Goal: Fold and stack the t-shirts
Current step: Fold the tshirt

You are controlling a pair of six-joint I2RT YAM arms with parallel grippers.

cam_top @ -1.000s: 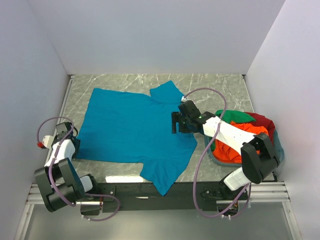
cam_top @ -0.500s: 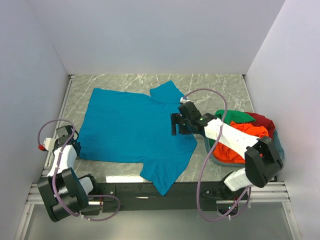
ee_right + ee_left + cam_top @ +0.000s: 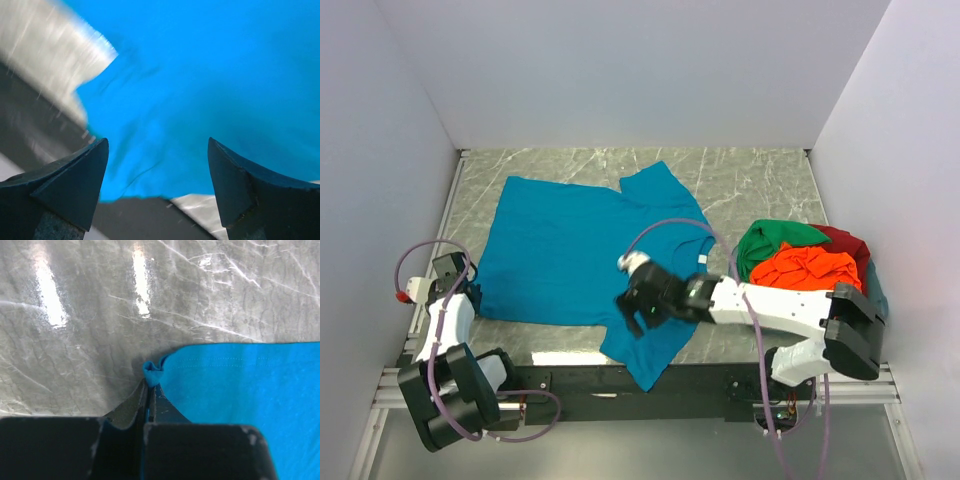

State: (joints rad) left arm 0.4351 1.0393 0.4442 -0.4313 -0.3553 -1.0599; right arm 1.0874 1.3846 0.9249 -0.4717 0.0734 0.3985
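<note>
Pinching a small tuck at the near-left hem corner of the teal-blue cloth t-shirt (image 3: 570, 255), the clamped left pincer (image 3: 149, 390) could lose it under a hard pull. The right pincer (image 3: 157, 165) hangs spread wide, empty, over the near sleeve (image 3: 655, 360), which drapes off the grey marbled surface (image 3: 750, 180). Orange, green and dark-red shirts (image 3: 805, 265) lie heaped rightward, clear.

teal-blue t-shirt (image 3: 570, 255) spread flat and unfolded on the table (image 3: 760, 180), hem to the left; one sleeve points far, the other hangs over the near edge; near-left hem corner puckered up; green shirt (image 3: 775, 238), orange-red shirt (image 3: 810, 268) and dark red shirt (image 3: 845, 245) crumpled in one heap at right.
</note>
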